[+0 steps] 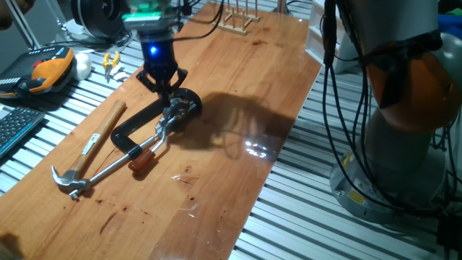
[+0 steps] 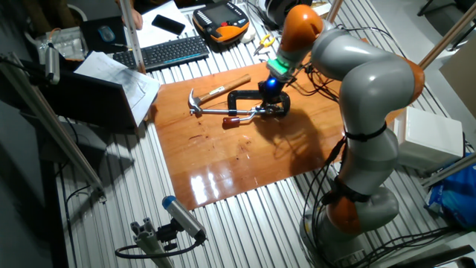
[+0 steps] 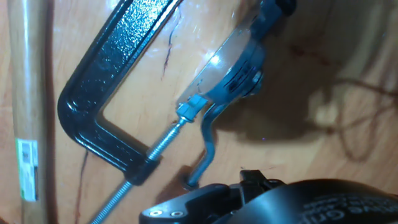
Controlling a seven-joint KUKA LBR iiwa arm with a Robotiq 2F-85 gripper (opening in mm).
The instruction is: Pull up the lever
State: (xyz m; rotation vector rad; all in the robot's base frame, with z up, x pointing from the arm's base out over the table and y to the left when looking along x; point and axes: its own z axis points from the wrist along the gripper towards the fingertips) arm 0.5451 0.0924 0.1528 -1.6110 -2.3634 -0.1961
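We're looking at the arm [image 2: 372, 112] reaching across from the far side of the wooden board [image 1: 238, 94], wrist bent down so the gripper [image 1: 164, 85] is coming onto the tool from above. That posture is making sense: the target is lying flat, so a top-down approach is the only clean way in.

The black C-clamp [image 1: 141, 119] is lying flat on the board, frame opening away from the hammer [image 1: 90, 148], which is sitting just beside it with its wooden handle running roughly parallel. The clamp's long steel rod [image 1: 108, 170] is stretching out toward the hammer head. We're treating both as clutter, not targets.

The lever [image 1: 150, 150] is lying low on the board, thin silver arm running from the hinge near the clamp's round end out to its reddish-brown tip [image 1: 141, 162], close alongside the rod. In the hand view we're seeing its curved silver shank [image 3: 208, 146] dropping from the hinge plate [image 3: 233, 65].

The gripper is hovering over the hinge end, not the tip. We're judging that as pre-grasp positioning; lifting nearer the tip would be giving more leverage.

Finger state: closed. The fingers are reading as a dark cluster in the fixed views.
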